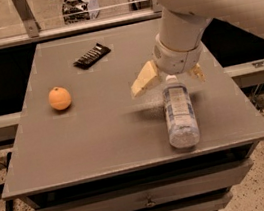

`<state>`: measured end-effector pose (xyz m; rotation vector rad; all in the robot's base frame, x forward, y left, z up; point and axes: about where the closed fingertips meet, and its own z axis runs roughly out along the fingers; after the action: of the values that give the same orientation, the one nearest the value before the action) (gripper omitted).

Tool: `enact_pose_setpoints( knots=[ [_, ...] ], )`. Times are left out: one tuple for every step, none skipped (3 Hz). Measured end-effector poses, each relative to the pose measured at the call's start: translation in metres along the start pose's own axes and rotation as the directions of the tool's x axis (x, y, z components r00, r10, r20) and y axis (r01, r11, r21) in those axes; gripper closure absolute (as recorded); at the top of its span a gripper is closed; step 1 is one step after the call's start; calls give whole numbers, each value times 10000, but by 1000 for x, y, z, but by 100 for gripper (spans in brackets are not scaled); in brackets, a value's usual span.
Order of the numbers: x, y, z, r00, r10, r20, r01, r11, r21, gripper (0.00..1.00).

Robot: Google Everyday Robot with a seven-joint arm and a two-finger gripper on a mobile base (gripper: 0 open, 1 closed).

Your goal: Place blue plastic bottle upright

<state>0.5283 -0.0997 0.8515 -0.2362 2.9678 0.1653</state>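
The blue plastic bottle [179,114] lies on its side on the right part of the grey table [106,132], with its white cap pointing away from me toward the arm. My gripper [169,77] hangs from the white arm just over the cap end. It is open, with one cream finger [143,80] to the left of the cap and the other finger [198,72] to the right. The fingers straddle the cap and do not grip it.
An orange [59,98] sits on the left side of the table. A dark flat packet [92,55] lies at the back middle. The bottle's base is close to the table's front right edge. Drawers are below the tabletop.
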Motion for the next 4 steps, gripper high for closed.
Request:
enact_pose_setpoints(
  knots=[
    [12, 5, 2, 9992, 407, -53, -407, 9992, -5, 0],
    [22, 10, 5, 9984, 562, -41, -563, 9984, -109, 0],
    [32, 12, 9, 9992, 398, 39, -398, 9992, -12, 18],
    [39, 10, 10, 9996, 242, 173, -244, 9996, 106, 41]
  ],
)
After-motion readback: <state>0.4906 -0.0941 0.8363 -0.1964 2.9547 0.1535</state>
